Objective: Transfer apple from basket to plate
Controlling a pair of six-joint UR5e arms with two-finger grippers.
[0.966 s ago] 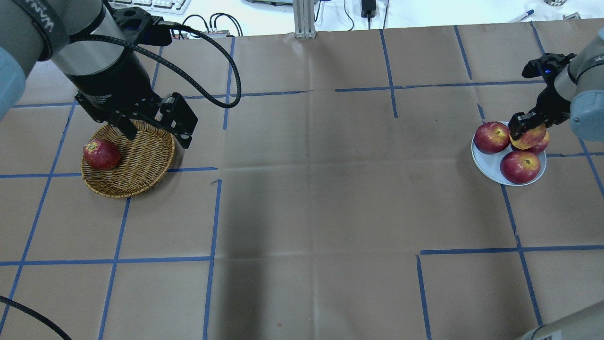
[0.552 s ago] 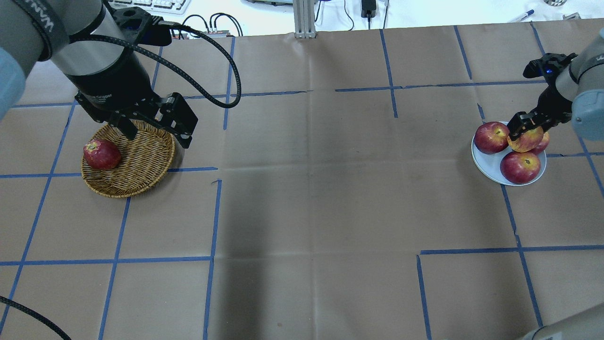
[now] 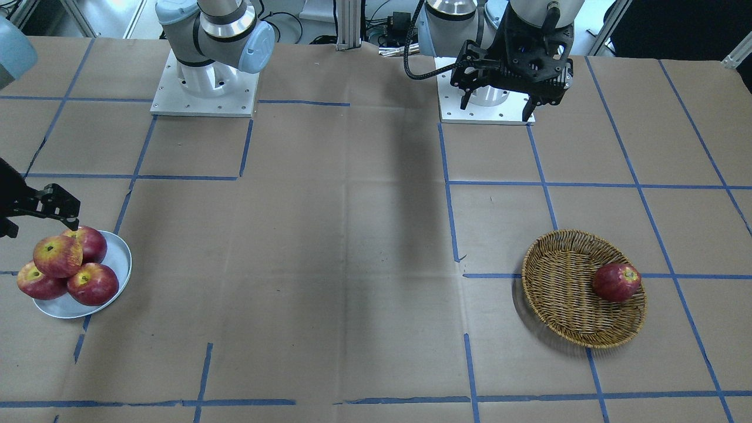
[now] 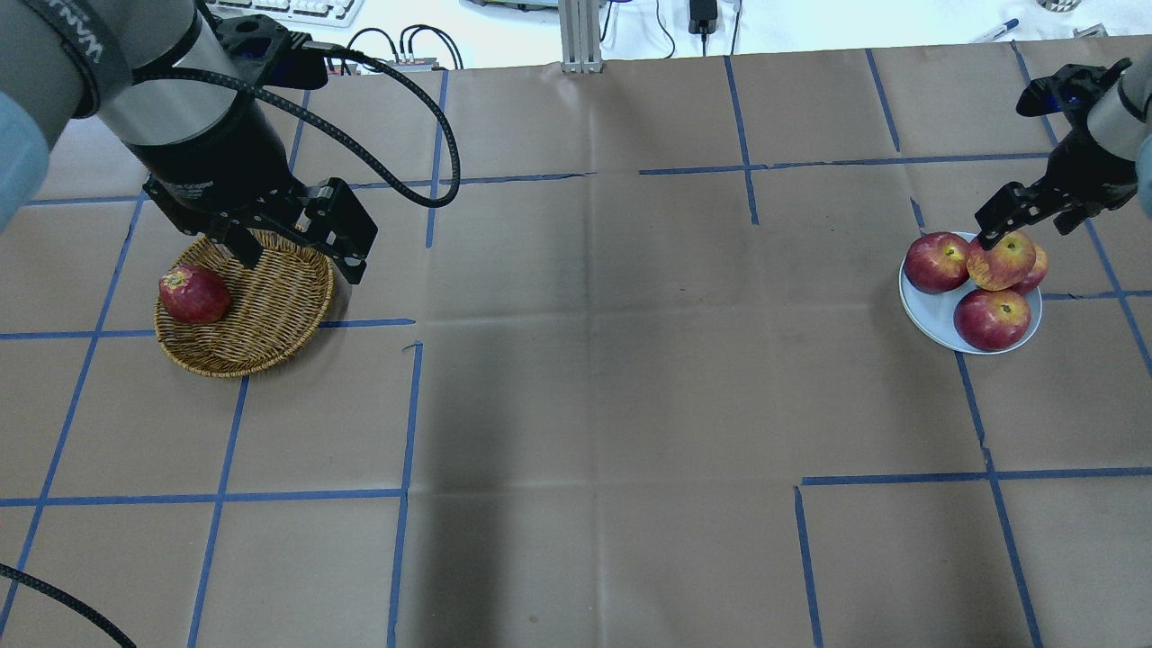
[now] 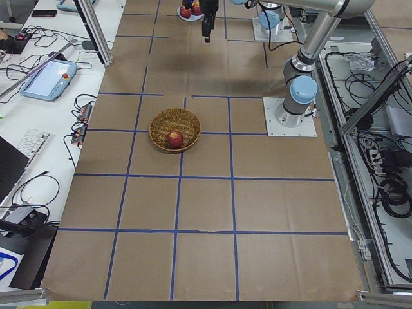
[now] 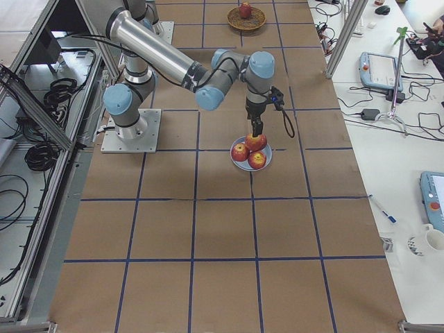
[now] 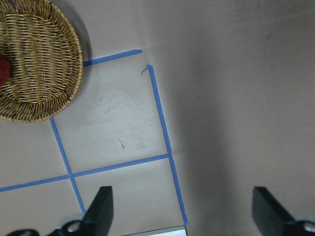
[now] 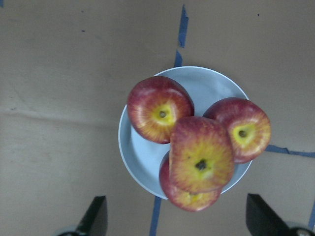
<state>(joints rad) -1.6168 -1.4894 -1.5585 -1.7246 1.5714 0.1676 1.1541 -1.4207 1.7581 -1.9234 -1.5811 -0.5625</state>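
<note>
The pale streaky apple [image 4: 1001, 261] with a yellow-orange blush lies on top of three darker apples on the pale blue plate [image 4: 927, 310]. It also shows in the right wrist view [image 8: 202, 155] and the front view [image 3: 57, 255]. My right gripper [image 4: 1029, 220] is open and empty, just above and behind it, not touching. The wicker basket [image 4: 270, 306] holds one dark red apple [image 4: 193, 294] on its left side. My left gripper [image 4: 292, 256] is open and empty, high over bare table, to the right of the basket and nearer me.
The table is brown paper with blue tape lines. An aluminium post [image 4: 580, 36], cables and a keyboard stand past the far edge. Both arm bases [image 3: 202, 88] sit at the robot's side of the table.
My right gripper has let go of the pale apple and risen up and back from it. The apple stays on the pile. The left arm has not moved.
</note>
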